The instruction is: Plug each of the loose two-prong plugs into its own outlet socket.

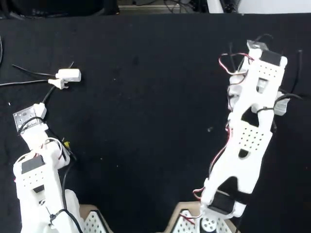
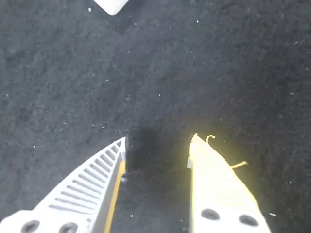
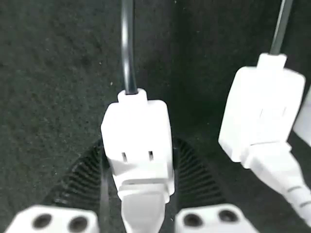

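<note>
In the right wrist view a white outlet socket [image 3: 138, 138] on a black cord sits between my right gripper's [image 3: 138, 167] dark ribbed fingers [image 3: 85, 174], which lie against its two sides. A white plug [image 3: 142, 206] is butted into its near end. Beside it lies a second socket [image 3: 262, 114] with its plug [image 3: 279, 170] joined. My left gripper [image 2: 156, 148] hangs open over bare black mat, nothing between its fingers. At the far left of the table lie a white socket [image 1: 69, 74] and a loose plug [image 1: 58, 83], side by side and not joined, just beyond the left gripper [image 1: 30, 114].
A black mat [image 1: 146, 107] covers the table. The right arm [image 1: 252, 121] stretches along the right side. Thin black cords [image 1: 26, 71] trail off the left edge. A white corner [image 2: 112, 5] shows ahead of the left gripper.
</note>
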Motion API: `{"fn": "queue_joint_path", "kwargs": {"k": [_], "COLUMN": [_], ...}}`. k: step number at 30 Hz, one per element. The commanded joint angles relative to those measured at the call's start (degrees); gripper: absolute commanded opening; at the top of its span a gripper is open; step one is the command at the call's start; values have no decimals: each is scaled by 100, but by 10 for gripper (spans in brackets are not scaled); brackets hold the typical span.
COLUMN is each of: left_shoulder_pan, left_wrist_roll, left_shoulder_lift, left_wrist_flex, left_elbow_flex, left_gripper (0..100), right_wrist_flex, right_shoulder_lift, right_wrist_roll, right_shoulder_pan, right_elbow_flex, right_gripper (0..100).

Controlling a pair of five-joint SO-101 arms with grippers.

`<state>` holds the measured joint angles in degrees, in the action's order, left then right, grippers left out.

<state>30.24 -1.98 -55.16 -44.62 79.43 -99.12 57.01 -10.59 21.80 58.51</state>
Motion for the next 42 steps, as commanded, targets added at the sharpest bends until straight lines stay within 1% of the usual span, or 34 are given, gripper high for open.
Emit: {"fn": "queue_joint_path", "kwargs": {"k": [1, 6, 7, 11, 13, 22, 27, 30, 33, 37, 39, 42], "left_shoulder_pan": [-84, -84, -84, -84, -84, -84, -84, -84, -84, -92, -92, -92], "left_wrist_roll": [44, 44, 44, 44, 44, 44, 44, 35, 35, 53, 53, 35], "left_shoulder_lift": [-70, -70, -70, -70, -70, -70, -70, -70, -70, -70, -70, -70], "left_wrist_flex": [97, 97, 97, 97, 97, 97, 97, 97, 97, 97, 97, 97], "left_elbow_flex": [-295, -295, -295, -295, -295, -295, -295, -295, -295, -312, -295, -277], "left_gripper": [209, 209, 209, 209, 209, 209, 209, 209, 209, 209, 209, 209], "right_wrist_flex": [-185, -167, -167, -167, -167, -211, -220, -229, -211, 35, 308, 580], "right_shoulder_lift": [48, 198, 198, 198, 180, 171, -400, -1429, -2993, -5024, -5719, -6422], "right_wrist_roll": [70, 62, 62, 26, 26, 35, 79, 79, 35, 18, 35, 44], "right_shoulder_pan": [88, 53, 53, 53, 26, -202, -431, -589, -888, -1530, -1864, -2576], "right_elbow_flex": [356, 409, 409, 409, 453, 1613, 1596, 796, -681, -2466, -3266, -4462], "right_gripper": [11, 16, 31, 150, 192, 198, 198, 198, 198, 198, 198, 198]}}
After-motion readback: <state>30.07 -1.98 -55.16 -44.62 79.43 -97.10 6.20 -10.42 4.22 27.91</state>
